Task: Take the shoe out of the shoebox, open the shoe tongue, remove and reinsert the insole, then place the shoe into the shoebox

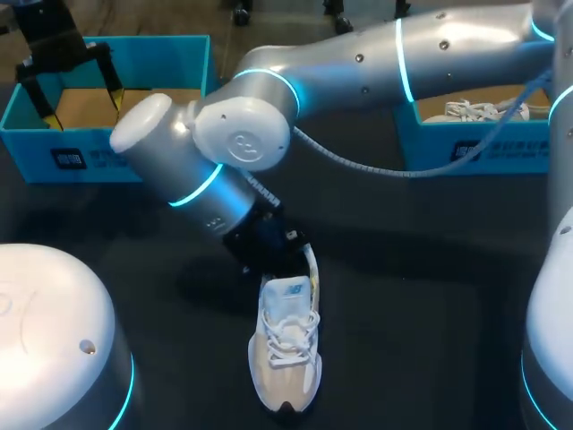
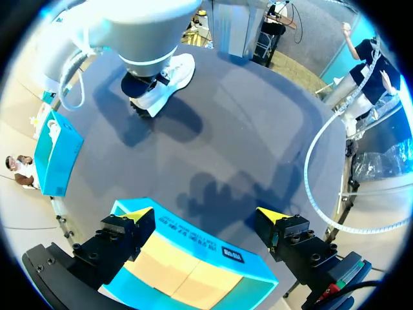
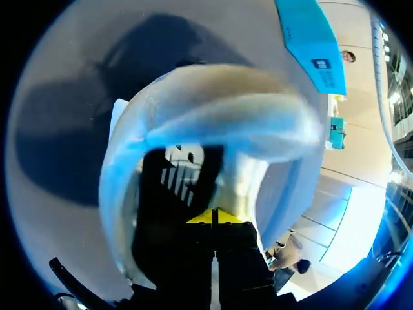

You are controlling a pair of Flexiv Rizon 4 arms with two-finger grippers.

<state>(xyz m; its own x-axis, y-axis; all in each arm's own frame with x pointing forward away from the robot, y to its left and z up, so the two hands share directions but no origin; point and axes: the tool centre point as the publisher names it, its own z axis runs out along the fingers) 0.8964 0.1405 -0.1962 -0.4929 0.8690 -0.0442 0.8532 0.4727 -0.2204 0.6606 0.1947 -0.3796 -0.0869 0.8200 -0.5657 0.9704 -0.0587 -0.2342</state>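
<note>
White shoe point(image 1: 286, 349) on the table point(image 1: 430, 269), centre and near, toe toward the near edge. Right gripper point(image 3: 213, 216) at the shoe's heel opening, its tips pressed together on the black insole point(image 3: 213, 123). Left gripper point(image 2: 206, 216) — fingers spread wide, holding nothing — hangs over the far-left shoebox point(image 1: 98, 157).

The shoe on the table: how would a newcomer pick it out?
On the dark table, follow the right arm to the middle. The white-and-beige shoe lies at its claw, out on the tabletop; the other shoe sits inside a blue box.
</note>
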